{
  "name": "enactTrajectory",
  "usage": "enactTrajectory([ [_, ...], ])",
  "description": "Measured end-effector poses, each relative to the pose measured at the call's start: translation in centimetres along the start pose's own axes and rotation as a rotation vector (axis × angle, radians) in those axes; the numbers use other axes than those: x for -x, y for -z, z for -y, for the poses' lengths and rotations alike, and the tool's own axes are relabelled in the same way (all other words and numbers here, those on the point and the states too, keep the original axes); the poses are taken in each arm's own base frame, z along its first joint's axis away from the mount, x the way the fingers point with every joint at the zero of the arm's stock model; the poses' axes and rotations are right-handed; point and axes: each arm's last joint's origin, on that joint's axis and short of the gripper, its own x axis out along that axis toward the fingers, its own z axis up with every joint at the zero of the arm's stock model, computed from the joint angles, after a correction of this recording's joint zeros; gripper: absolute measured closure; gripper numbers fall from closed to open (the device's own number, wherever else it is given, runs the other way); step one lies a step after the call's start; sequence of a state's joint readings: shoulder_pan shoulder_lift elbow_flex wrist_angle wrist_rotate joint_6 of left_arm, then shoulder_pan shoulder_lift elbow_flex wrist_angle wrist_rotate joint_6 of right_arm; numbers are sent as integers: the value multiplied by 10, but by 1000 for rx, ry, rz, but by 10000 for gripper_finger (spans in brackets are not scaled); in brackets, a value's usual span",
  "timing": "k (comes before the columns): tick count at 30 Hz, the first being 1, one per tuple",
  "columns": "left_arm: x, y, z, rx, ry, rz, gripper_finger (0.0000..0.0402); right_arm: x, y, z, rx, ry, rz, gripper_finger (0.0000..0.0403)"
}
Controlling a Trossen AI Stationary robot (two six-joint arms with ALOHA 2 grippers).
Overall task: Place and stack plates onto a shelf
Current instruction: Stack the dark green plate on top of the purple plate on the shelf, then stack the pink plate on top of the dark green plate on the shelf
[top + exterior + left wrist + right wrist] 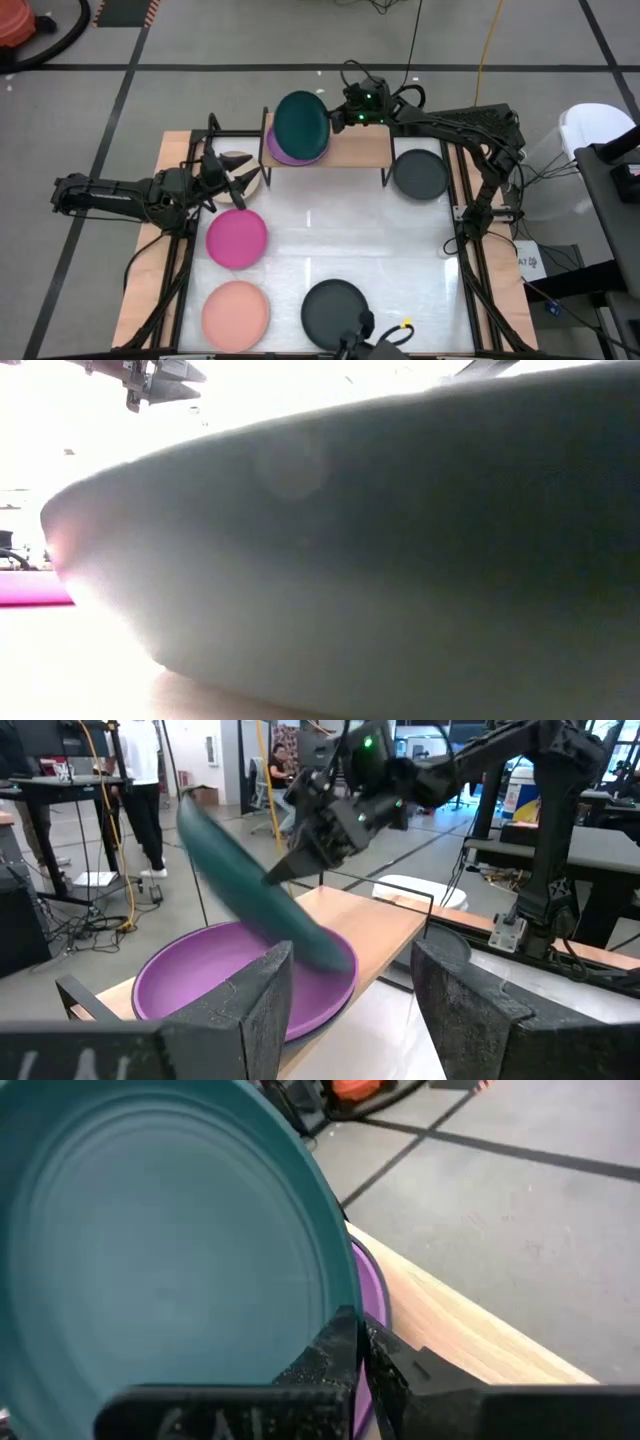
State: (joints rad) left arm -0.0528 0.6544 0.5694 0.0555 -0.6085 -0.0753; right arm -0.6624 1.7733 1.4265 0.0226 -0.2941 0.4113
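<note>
A dark teal plate hangs tilted over the shelf's left half, held by my right gripper, which is shut on it. A purple plate lies flat on the shelf board right below it. My left gripper is open and hovers near the table's left edge, over a beige plate; it touches nothing that shows. Flat on the table lie a magenta plate, a salmon pink plate and two black plates. My right gripper pinches the teal plate's rim between its two fingers, on the edge facing the table's right. The fingers come from the right, slanting down. The plate is steeply tilted, its low edge down at the purple plate; whether they touch I cannot tell.
The shelf's right half is bare board. Black shelf legs stand at the board's front corners. In the low view the near black plate fills almost the whole picture. Bare white tabletop lies at the centre.
</note>
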Motion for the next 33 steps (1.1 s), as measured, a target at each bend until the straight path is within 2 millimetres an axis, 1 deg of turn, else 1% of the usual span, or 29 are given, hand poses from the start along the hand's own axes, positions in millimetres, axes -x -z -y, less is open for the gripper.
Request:
enactTrajectory([
  [6,0,0,0,0,0,0,195,-10,7,5,-2,9,-17,402],
  [10,0,0,0,0,0,0,195,-12,8,6,5,11,-19,392],
  [14,0,0,0,0,0,0,195,-11,7,6,28,10,-13,370],
  [19,0,0,0,0,0,0,195,-10,5,4,33,1,-2,330],
  [22,0,0,0,0,0,1,195,-5,1,0,56,-13,12,307],
  [25,0,0,0,0,0,0,195,6,-8,-11,124,-99,40,293],
  [27,0,0,0,0,0,0,195,17,-15,-21,174,-151,68,289],
  [30,0,0,0,0,1,0,195,37,-24,-41,250,-203,112,287],
  [33,0,0,0,0,0,0,195,61,-28,-65,325,-242,129,287],
])
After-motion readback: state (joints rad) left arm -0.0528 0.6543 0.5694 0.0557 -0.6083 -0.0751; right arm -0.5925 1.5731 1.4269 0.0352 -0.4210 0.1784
